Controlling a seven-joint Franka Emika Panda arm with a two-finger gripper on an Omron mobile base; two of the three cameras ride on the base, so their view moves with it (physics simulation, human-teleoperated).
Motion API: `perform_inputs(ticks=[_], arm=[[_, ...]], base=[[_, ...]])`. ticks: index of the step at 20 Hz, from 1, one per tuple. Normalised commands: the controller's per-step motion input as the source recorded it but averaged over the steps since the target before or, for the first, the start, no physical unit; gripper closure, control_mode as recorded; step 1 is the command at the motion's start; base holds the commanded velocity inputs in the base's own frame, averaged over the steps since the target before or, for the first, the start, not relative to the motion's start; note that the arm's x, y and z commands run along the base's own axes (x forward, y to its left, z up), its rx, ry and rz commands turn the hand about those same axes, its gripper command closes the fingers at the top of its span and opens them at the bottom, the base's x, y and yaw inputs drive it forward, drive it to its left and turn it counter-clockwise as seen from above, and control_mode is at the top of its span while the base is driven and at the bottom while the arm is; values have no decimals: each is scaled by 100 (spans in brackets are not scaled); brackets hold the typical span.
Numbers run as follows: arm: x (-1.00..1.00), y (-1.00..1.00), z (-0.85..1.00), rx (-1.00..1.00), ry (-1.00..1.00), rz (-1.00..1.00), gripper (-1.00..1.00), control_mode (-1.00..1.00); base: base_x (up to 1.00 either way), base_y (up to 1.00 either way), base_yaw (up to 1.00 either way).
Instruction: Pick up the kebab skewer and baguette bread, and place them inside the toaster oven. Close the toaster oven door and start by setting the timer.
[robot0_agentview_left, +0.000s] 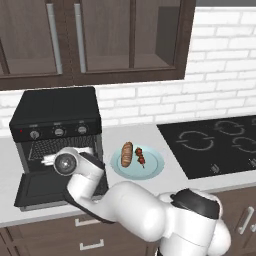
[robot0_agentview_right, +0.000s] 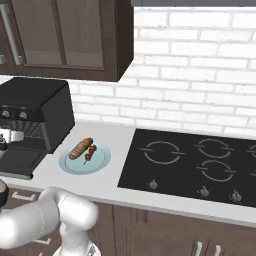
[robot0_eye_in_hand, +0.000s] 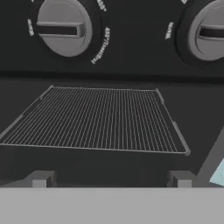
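Two grey claw (robot0_eye_in_hand: 111, 180) tips stand wide apart, holding nothing, just before the black boxy toaster oven's (robot0_agentview_left: 55, 117) wire rack (robot0_eye_in_hand: 94, 119). Its black glass-windowed door (robot0_agentview_left: 42, 189) lies folded down, partly hidden by the arm. On the pale surface (robot0_agentview_left: 130, 185), a pale blue plate (robot0_agentview_left: 152, 167) carries the golden-brown baguette (robot0_agentview_left: 127, 153) beside the small dark kebab skewer (robot0_agentview_left: 140, 156), whose chunks blur together.

Pale counter (robot0_agentview_left: 165, 187) carries toaster oven (robot0_agentview_left: 55, 112), blue plate (robot0_agentview_left: 154, 167), black cooktop (robot0_agentview_left: 215, 145).
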Motion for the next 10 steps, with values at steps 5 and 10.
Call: perform_inputs(ticks=[5,10], arm=[[22,4,-8,0,2,1,-100,-100],[20,0,-22,0,-3,1,-100,-100]], base=[[0,0,0],[0,0,0]])
